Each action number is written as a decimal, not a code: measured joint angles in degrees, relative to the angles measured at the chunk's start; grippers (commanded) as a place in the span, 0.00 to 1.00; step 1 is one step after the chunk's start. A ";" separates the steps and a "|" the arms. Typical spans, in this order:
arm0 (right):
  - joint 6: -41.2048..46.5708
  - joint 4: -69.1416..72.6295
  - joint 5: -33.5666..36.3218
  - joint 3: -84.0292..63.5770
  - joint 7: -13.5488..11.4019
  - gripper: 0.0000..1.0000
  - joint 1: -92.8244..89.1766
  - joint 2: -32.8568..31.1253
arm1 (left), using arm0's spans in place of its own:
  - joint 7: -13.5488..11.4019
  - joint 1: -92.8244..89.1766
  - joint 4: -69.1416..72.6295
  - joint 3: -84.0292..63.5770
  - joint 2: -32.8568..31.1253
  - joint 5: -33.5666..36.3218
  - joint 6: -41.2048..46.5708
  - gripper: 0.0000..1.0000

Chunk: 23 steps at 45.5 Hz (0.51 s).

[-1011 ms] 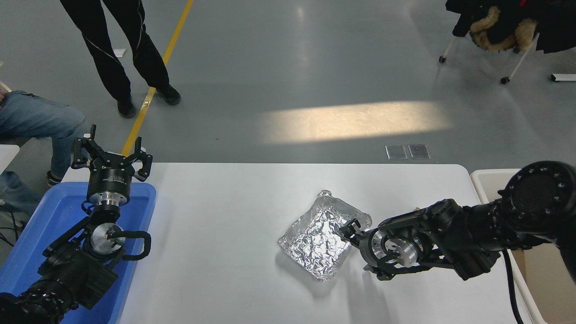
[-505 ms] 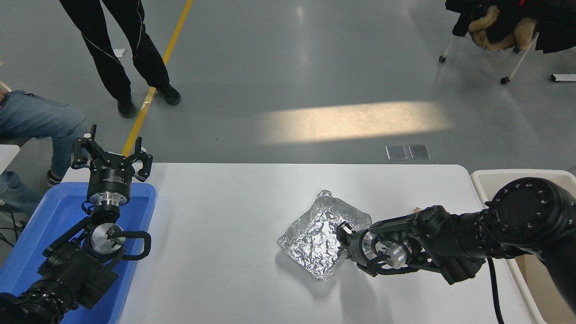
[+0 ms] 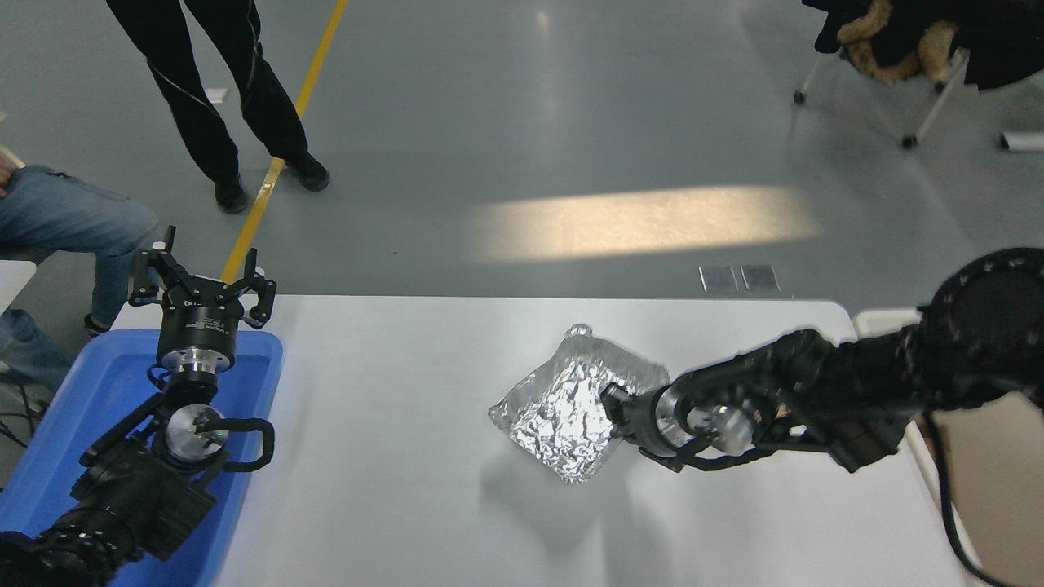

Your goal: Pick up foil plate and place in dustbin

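The foil plate (image 3: 563, 412) hangs tilted just above the white table (image 3: 391, 456), its long side running from near-left to far-right. The right gripper (image 3: 613, 408) pinches its right edge, arm stretched low from the dustbin (image 3: 877, 319) side. The left gripper (image 3: 201, 281) rests spread wide over the blue bin (image 3: 245, 424).

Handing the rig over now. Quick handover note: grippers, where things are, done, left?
Right gripper: shut on the right edge of the foil plate, which is tilted and lifted off the white table; its shadow lies below it.
Left gripper: open, parked over the blue bin at lower left.
Dustbin: at the table's right end, mostly hidden behind the right arm.
Done: grasp and lift.
Left: carry the plate right and release it in the dustbin.
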 measured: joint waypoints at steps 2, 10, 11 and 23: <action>1.14 2.32 -0.18 -1.18 -0.01 0.00 3.27 -1.22 | 0.00 0.00 0.00 0.00 0.00 0.00 0.00 0.99; 10.27 9.78 -0.87 -7.44 0.04 0.00 19.42 -6.23 | 0.00 0.00 0.01 0.00 0.00 -0.05 0.00 0.99; 11.66 10.27 -0.91 -8.17 0.05 0.00 21.32 -6.67 | 0.00 0.00 0.01 0.00 0.01 -0.06 -0.01 0.99; 31.39 13.96 -1.60 -16.27 0.16 0.00 42.35 -10.42 | -0.01 0.01 0.04 0.00 0.00 -0.08 0.00 0.99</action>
